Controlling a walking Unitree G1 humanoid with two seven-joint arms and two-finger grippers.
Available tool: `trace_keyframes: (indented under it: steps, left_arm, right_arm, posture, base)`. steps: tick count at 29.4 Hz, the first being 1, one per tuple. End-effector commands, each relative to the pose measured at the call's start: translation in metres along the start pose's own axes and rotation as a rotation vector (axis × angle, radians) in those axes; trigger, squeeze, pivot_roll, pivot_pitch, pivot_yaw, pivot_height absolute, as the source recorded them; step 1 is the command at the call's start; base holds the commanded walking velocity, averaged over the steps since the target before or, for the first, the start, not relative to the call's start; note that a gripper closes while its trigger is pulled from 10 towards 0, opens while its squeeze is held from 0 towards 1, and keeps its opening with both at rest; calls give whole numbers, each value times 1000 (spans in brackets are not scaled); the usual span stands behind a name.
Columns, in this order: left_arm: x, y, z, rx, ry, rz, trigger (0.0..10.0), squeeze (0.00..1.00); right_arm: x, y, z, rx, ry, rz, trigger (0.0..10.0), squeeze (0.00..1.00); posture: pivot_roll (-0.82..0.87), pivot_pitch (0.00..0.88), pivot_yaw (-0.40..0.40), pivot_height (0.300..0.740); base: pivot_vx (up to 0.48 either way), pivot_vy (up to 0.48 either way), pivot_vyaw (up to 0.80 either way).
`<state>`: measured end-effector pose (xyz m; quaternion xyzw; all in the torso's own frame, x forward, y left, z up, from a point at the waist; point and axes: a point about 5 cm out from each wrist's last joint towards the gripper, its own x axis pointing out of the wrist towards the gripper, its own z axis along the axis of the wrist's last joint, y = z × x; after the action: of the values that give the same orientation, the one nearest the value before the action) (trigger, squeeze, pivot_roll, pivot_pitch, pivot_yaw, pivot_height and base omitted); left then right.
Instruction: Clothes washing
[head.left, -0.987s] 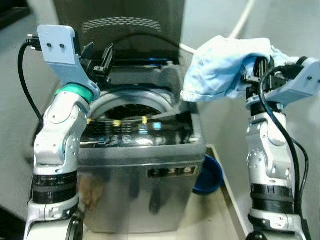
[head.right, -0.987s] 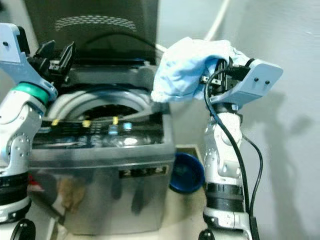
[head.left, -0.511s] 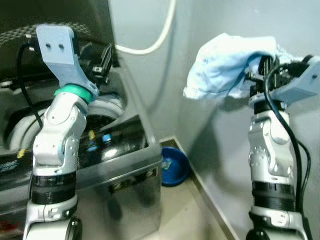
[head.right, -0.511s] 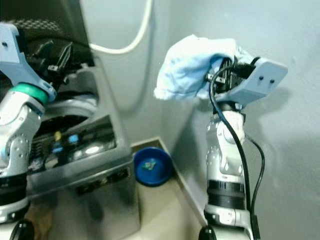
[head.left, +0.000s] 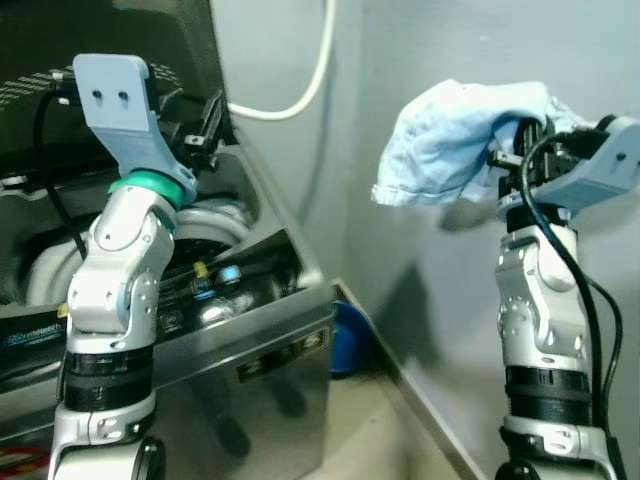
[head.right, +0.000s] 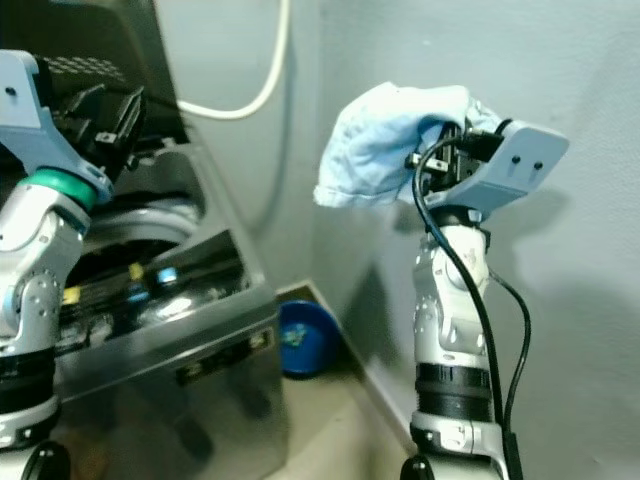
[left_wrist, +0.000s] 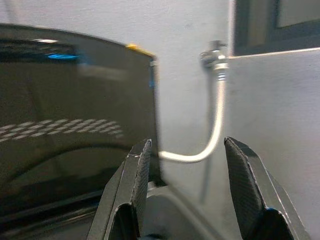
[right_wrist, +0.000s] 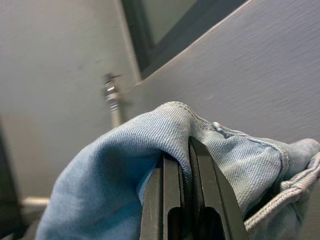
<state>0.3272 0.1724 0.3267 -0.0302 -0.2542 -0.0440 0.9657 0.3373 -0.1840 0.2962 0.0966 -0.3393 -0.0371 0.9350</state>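
Right gripper (right_wrist: 186, 165) clamped on denim garment (head.left: 455, 135), well right of open washer (head.left: 240, 330); left gripper (left_wrist: 187, 165) spread, empty. Loading not done yet.

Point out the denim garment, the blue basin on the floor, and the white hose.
denim garment (head.left: 450, 140), left eye view, middle of the cloth.
blue basin (head.right: 303, 338), right eye view, inner bowl.
white hose (left_wrist: 216, 131), left wrist view, its vertical run.

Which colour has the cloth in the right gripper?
Light blue denim cloth; the right wrist view shows it best.
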Motion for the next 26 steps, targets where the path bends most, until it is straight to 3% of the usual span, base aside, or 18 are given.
trace_keyframes:
  steps: [1,10,16,18,20,25,26]
  left_arm:
    - [-1,2,0,7,-1,10,10000,0]
    - [-1,0,-1,13,0,8,10000,0]
    - [-1,-1,-2,26,1,2,10000,0]
    - [-1,-2,-2,36,1,-2,10000,0]
    - [-4,-6,-8,112,10,-39,10000,0]
    - [-9,-12,-11,185,8,-101,10000,0]
    - [-14,-18,-10,186,16,-189,10000,0]
  right_arm:
    - [2,7,8,18,-46,25,10000,0]
    - [0,13,7,21,-45,70,10000,0]
    - [-4,24,6,38,-35,169,10000,0]
    - [-6,31,6,36,-33,222,10000,0]
    - [-1,50,8,43,-41,328,10000,0]
    - [7,63,13,49,-63,393,10000,0]
    - [15,74,22,89,-96,460,10000,0]
  posture:
    - [60,0,67,740]
    - [58,0,68,740]
    - [57,0,69,740]
    - [54,0,71,740]
    - [61,0,65,740]
    - [70,0,56,740]
    - [92,0,43,740]
  base:
    - [0,0,0]
    - [0,0,0]
    - [0,0,0]
    - [0,0,0]
    - [0,0,0]
    - [0,0,0]
    - [0,0,0]
